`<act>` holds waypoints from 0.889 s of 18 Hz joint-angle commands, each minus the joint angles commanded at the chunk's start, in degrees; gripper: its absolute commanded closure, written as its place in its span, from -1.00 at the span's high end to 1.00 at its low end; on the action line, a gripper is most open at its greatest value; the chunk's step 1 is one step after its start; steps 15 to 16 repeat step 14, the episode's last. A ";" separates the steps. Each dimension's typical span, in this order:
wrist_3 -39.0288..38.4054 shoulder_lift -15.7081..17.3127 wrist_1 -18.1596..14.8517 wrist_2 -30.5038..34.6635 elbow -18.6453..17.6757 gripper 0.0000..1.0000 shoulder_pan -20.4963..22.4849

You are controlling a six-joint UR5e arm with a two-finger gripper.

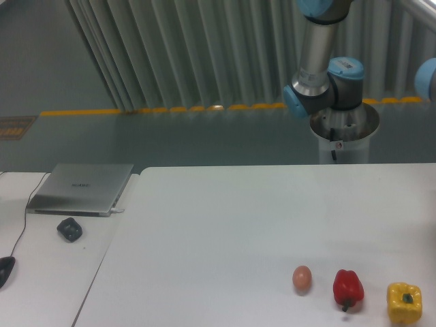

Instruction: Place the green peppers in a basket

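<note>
No green peppers show anywhere in this view, and no basket shows either. Of the robot I see only the arm (319, 82), with its grey tube and blue-capped joints, standing on its pedestal (344, 136) behind the table's far right edge. Another blue joint cap (426, 78) pokes in at the right border. The gripper itself is outside the picture.
Along the white table's (238, 218) front right edge lie a brown egg (302, 278), a red bell pepper (348, 289) and a yellow bell pepper (404, 302). On the left desk are a closed laptop (82, 187), a small dark lump (69, 229) and a mouse (4, 270).
</note>
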 joint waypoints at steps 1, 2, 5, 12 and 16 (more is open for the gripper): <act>-0.44 0.00 0.00 0.00 -0.09 1.00 -0.53; -0.88 0.00 0.00 0.00 -0.09 1.00 -0.71; -0.88 -0.09 0.00 0.00 -0.18 1.00 -1.15; -2.46 -0.17 0.00 -0.96 -0.18 1.00 -1.59; -3.43 -0.18 0.00 -1.76 -0.18 1.00 -1.59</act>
